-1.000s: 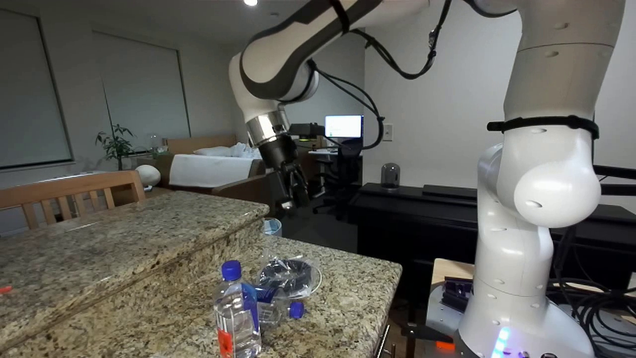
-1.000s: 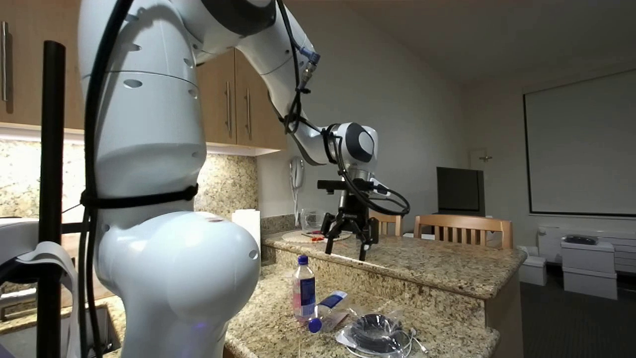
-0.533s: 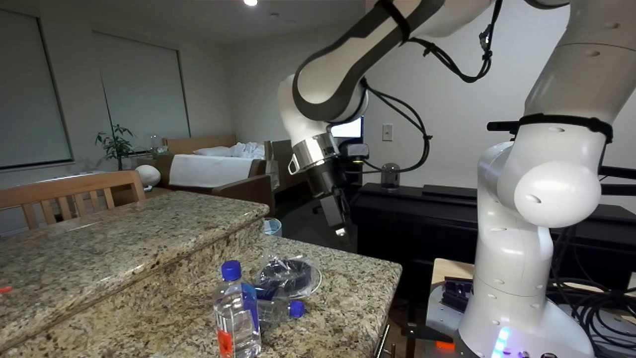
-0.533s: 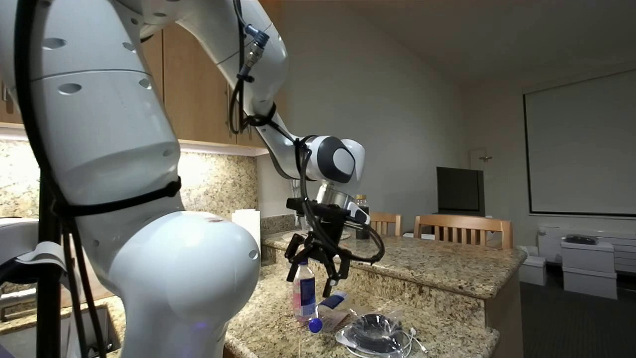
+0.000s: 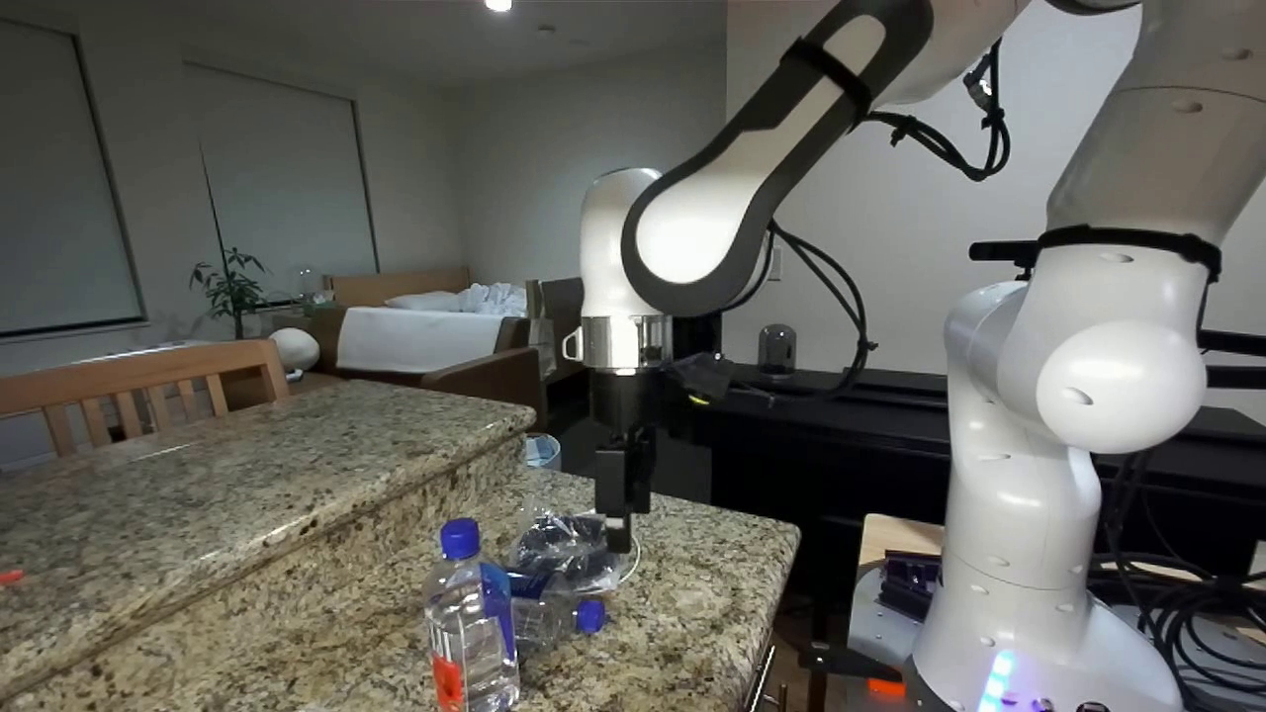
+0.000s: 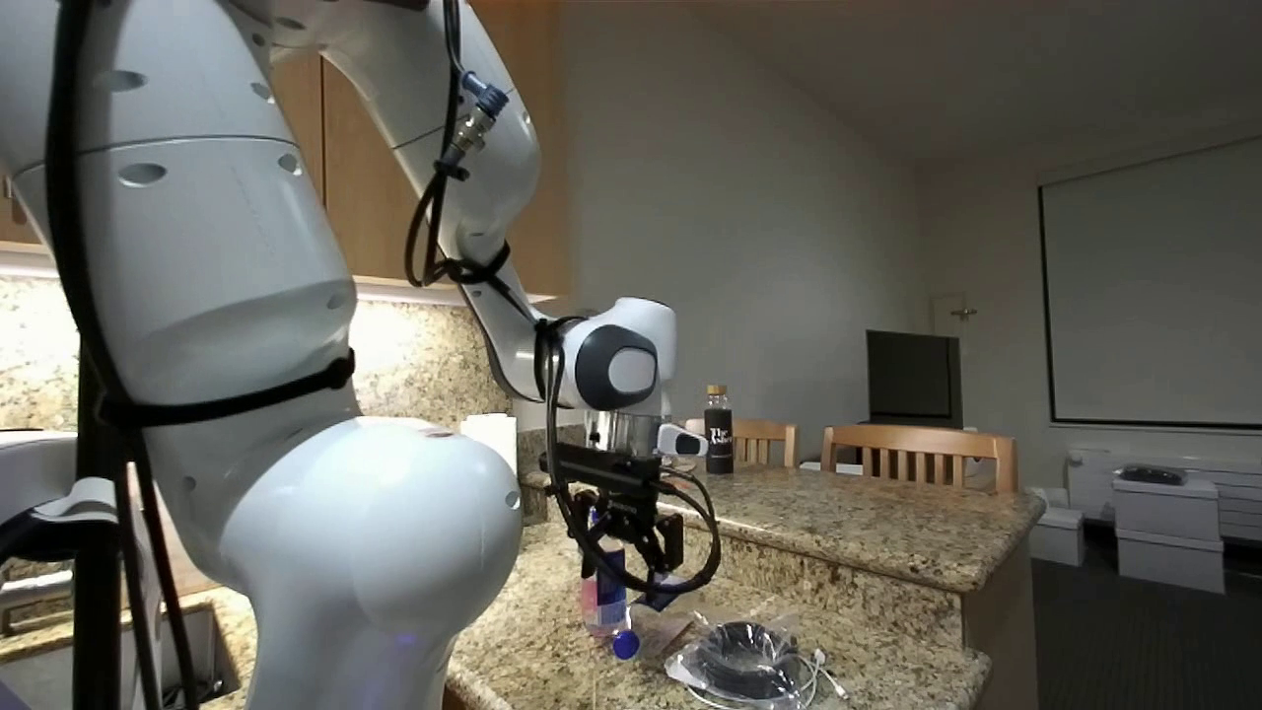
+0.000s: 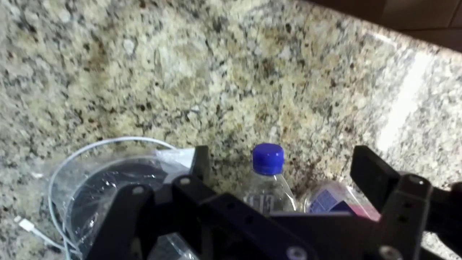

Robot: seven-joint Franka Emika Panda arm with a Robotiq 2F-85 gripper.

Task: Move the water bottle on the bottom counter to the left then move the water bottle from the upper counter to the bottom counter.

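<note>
The water bottle on the bottom counter [image 5: 470,638], clear with a blue cap and blue and reddish marks, stands upright on the bottom counter [image 5: 692,554]. It also shows in an exterior view [image 6: 601,602] and, partly hidden, in the wrist view [image 7: 326,200]. The bottle with the wide blue label lies on its side beside it, also on the bottom counter. My gripper [image 7: 281,159] is open and empty above them. The lying bottle's blue cap [image 7: 267,159] shows between its fingers, not gripped. The upper counter [image 5: 297,445] is the raised ledge.
A bagged black cable coil [image 6: 744,661] with a white cord lies close to the lying bottle. A dark glass bottle with a tan cap [image 6: 719,434] stands on the upper counter. The step to the ledge [image 6: 838,582] rises behind the bottles.
My gripper has come down from beside the upper counter to low over the bottles, its tilt turning to nearly vertical. It stays open. The bottles have not visibly moved.
</note>
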